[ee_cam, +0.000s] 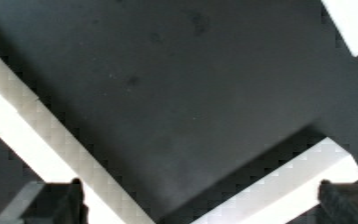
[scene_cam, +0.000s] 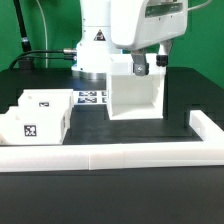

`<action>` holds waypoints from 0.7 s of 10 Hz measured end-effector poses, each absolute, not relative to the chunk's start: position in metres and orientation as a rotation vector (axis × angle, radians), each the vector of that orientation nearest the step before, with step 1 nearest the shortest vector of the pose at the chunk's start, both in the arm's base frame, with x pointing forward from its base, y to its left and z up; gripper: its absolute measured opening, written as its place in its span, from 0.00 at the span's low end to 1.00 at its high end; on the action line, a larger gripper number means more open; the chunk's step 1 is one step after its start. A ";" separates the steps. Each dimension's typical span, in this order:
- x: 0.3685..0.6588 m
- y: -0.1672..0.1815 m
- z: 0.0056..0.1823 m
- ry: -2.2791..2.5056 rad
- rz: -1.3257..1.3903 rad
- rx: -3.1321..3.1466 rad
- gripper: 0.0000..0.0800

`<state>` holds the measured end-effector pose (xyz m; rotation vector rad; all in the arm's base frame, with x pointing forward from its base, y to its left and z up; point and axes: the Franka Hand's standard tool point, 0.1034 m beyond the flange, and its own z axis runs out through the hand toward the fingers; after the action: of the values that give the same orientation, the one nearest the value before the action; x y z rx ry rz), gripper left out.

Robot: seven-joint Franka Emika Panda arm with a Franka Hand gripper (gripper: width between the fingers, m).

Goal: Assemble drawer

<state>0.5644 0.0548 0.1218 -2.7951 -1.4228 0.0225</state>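
White border wall (scene_cam: 100, 158) is seen nearest on black worktop (scene_cam: 185, 105). Drawer trays (scene_cam: 30, 128) are set behind, at exterior view's left. Housing (scene_cam: 135, 98) is stood upright farther back, behind tool (scene_cam: 141, 68). Fingers (ee_cam: 51, 205) are held apart, nothing clamped.

arm (scene_cam: 112, 22): reaching downward | gripper (scene_cam: 150, 66): fingers wide apart, empty

Looks like a robotics lab bench: a white robot arm (scene_cam: 100, 40) over a matte black table (scene_cam: 110, 195), a green backdrop (scene_cam: 200, 80) behind, black cables (scene_cam: 40, 55) trailing, and the flat white marker board (scene_cam: 90, 98) of printed square tags.
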 end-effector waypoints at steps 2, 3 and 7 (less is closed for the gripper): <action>0.564 0.055 0.122 -1.423 0.023 -2.795 0.81; 0.564 0.055 0.122 -1.423 0.023 -2.795 0.81; 0.564 0.055 0.123 -1.393 0.011 -2.812 0.81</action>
<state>0.5638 0.0550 0.1228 -2.8116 -1.3927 0.0105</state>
